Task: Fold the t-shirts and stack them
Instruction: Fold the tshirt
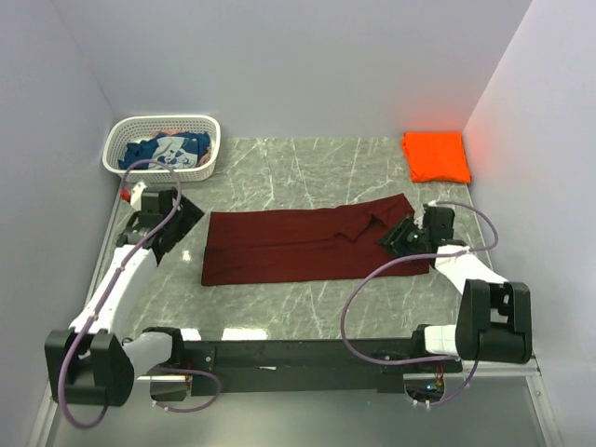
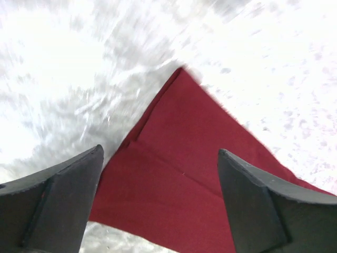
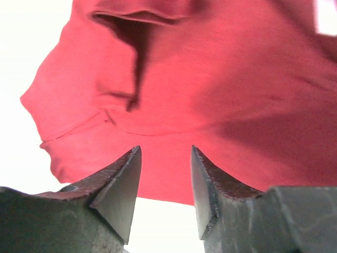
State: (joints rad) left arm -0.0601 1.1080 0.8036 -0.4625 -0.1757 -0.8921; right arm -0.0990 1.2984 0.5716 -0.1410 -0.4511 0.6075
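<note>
While the grey marbled tabletop (image 1: 307, 177) fills most of the overhead view, several t-shirts show in it. The maroon t-shirt (image 1: 298, 247) is the largest. It lies spread as a long flat band across the middle of the frame, with a wrinkle toward its right end. One white lattice basket (image 1: 168, 119) sits at the upper left, and the blue t-shirt (image 1: 172, 149) with a white print lies bundled inside it. The orange t-shirt (image 1: 435, 155) rests folded in the upper right corner, well apart from the others. There are two hands. The left hand (image 2: 160, 151) stands wide open and holds nothing, at the maroon cloth's upper left corner. The right hand (image 3: 166, 148) is parted about halfway above the cloth's right end, with nothing pinched between its fingers
</note>
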